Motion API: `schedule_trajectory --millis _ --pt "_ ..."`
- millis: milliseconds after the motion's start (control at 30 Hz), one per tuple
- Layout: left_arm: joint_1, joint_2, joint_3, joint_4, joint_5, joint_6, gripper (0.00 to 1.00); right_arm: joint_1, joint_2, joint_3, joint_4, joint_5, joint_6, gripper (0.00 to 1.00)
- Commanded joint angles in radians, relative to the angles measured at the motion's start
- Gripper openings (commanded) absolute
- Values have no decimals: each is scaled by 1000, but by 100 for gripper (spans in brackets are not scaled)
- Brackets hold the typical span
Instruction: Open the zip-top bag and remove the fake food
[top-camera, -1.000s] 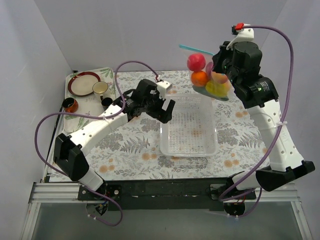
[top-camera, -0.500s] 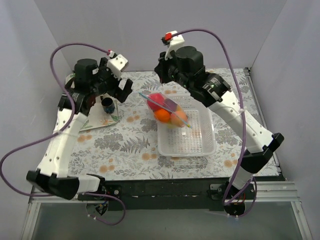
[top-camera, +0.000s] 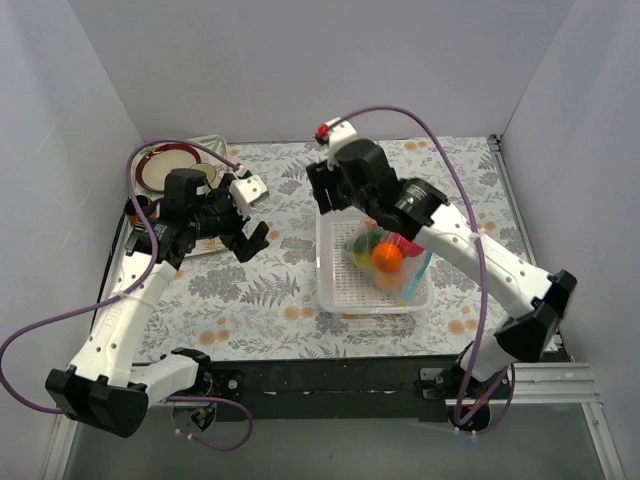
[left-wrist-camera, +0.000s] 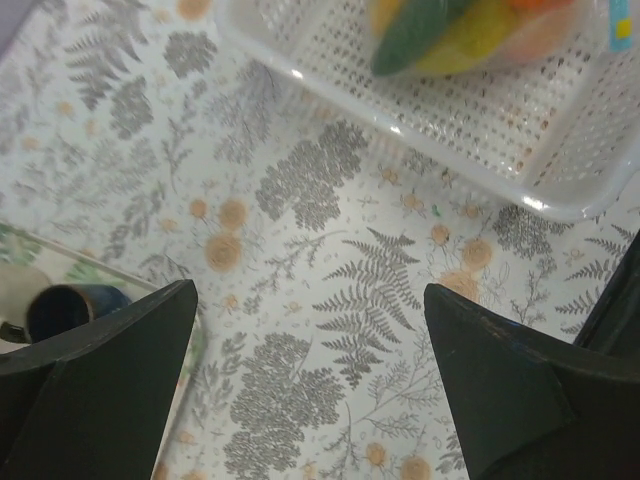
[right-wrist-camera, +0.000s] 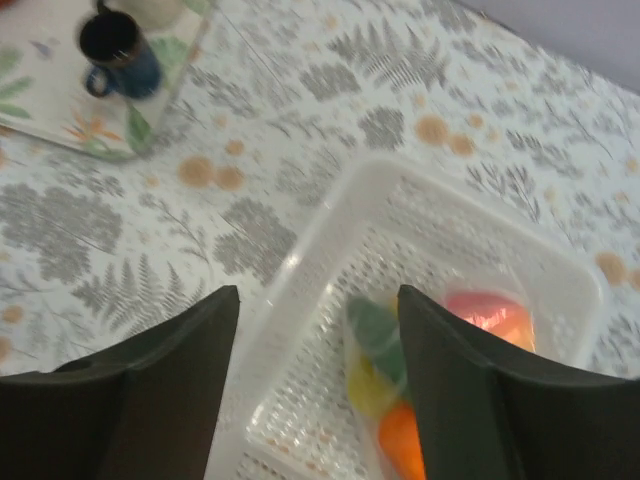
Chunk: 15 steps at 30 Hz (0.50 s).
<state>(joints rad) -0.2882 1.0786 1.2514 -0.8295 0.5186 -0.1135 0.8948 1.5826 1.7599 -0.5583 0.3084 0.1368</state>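
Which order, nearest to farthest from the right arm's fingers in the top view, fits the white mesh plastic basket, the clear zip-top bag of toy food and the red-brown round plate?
1. White mesh plastic basket: centre-right, its far-left corner closest.
2. Clear zip-top bag of toy food: inside the basket, toward its right.
3. Red-brown round plate: far left, at the back.

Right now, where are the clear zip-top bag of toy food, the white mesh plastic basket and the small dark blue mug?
clear zip-top bag (top-camera: 386, 258): top view, its bulging middle
white mesh plastic basket (top-camera: 372, 304): top view, near rim
small dark blue mug (right-wrist-camera: 120, 52): right wrist view, its side
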Motion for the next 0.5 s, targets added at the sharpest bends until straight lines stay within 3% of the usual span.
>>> schedule_trajectory --millis 0,200,333,467 --pt "0 10 -4 24 4 -9 98 1 -266 -244 -12 240 53 77" --pt "0 72 23 23 47 -31 98 0 -517 -468 -109 540 275 95" --pt "0 89 34 27 72 -46 98 -3 -622 -575 -183 633 420 98" --pt "-2 104 49 33 89 -75 98 -42 -659 -701 -166 634 484 98"
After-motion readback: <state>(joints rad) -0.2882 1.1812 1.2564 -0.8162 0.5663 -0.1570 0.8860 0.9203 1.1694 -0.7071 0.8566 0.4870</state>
